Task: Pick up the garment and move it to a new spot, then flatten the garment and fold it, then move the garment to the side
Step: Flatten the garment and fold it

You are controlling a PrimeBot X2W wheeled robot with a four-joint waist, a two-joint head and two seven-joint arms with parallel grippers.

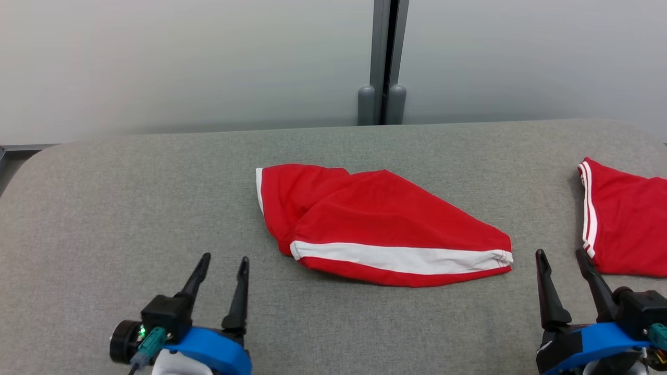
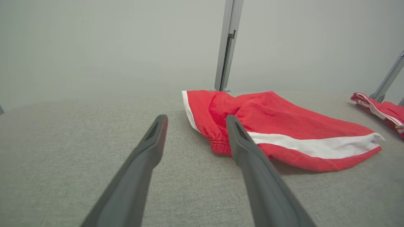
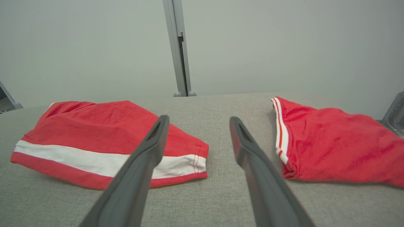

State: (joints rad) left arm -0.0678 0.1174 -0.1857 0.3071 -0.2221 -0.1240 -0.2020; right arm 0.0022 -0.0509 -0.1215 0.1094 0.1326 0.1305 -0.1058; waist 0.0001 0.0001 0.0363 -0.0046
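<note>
The garment, red with a broad white stripe along its near edge and a narrow white band at its far left end, lies at the middle of the grey fabric-covered bench. It is not laid flat: one layer is lapped over another, and a crease runs across it from the far side toward the near left corner. It is touched by neither gripper.

The left gripper is held above the near part of the bench, to the near left of the garment and apart from it. Its fingers are spread well apart, point toward the far side, and hold nothing.

The right gripper is held at the near right, just beyond the garment's right end. Its fingers are likewise spread well apart and empty. In the right wrist view, the strip of bare bench between the two garments is seen between these fingers.

A second red garment, edged with thin white stripes, lies at the far right of the bench, apart from the first, and is cut off by the edge of the head view.

A grey upright post stands against the pale wall behind the bench.
</note>
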